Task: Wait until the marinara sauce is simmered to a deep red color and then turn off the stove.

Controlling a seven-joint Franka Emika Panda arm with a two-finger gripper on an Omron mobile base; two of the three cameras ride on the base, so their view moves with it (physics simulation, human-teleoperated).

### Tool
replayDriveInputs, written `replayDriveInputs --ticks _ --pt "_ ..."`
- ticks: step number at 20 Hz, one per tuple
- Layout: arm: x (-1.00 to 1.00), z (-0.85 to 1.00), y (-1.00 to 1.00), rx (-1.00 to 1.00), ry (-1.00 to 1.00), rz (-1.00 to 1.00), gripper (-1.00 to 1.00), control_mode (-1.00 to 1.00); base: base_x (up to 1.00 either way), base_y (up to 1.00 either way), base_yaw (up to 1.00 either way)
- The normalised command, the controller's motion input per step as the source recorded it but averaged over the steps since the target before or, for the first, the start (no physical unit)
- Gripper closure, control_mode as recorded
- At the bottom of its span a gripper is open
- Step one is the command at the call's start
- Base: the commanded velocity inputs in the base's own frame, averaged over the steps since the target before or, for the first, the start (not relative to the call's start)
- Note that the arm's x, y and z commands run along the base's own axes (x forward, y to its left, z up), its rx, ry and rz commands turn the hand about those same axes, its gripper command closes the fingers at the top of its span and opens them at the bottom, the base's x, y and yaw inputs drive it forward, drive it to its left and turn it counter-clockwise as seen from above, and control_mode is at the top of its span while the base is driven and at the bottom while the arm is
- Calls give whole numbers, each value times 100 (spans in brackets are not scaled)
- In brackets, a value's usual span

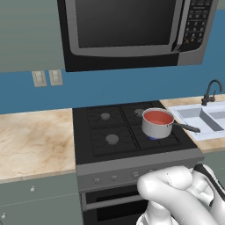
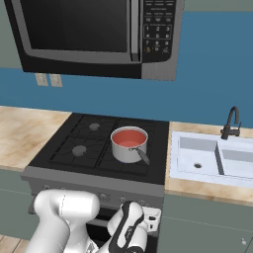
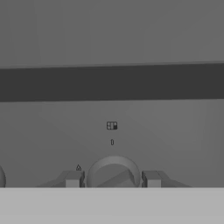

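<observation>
The stove sits between two counter sections. The saucepan stands on the front right burner, its dark handle pointing toward the sink; the sauce in it is orange-red. The other three burners are bare. In the hand view, the hand is at the stove's grey front panel, its fingers open on either side of a round knob, not gripping it.
</observation>
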Motion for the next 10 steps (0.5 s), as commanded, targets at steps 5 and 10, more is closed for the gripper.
replayDriveInputs --ticks 5,10 --pt "0 0 0 0 0 0 100 -100 0 0 0" --pt "0 0 0 0 0 0 100 -100 0 0 0"
